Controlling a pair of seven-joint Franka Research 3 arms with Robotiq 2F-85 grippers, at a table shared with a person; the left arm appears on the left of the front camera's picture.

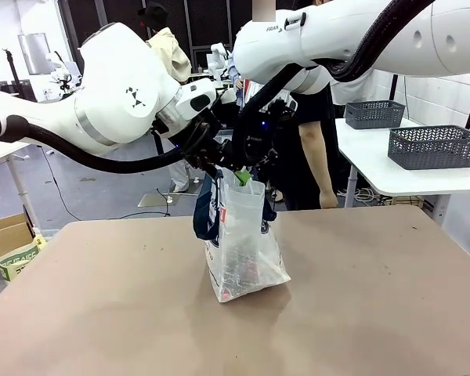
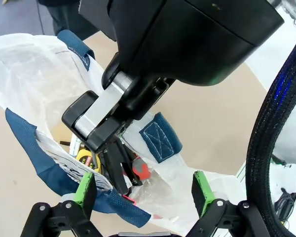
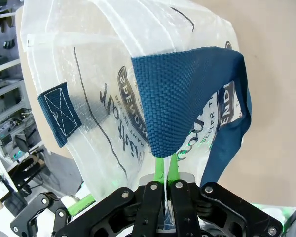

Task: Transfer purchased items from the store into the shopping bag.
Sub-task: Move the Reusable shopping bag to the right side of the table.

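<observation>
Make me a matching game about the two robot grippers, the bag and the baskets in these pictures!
Things:
1. right gripper
2. left gripper
3. shopping bag
4. grey baskets

States or places:
A. on the white side table
B. standing on the brown table, top held up
C. pinched shut on the bag's rim
D. green pads spread apart, over the bag's mouth

Pairs: 1-C, 2-D, 3-B, 4-A

The shopping bag point(image 3: 103, 64) is translucent white with navy woven handles, against a tan table point(image 1: 376, 313).
</observation>
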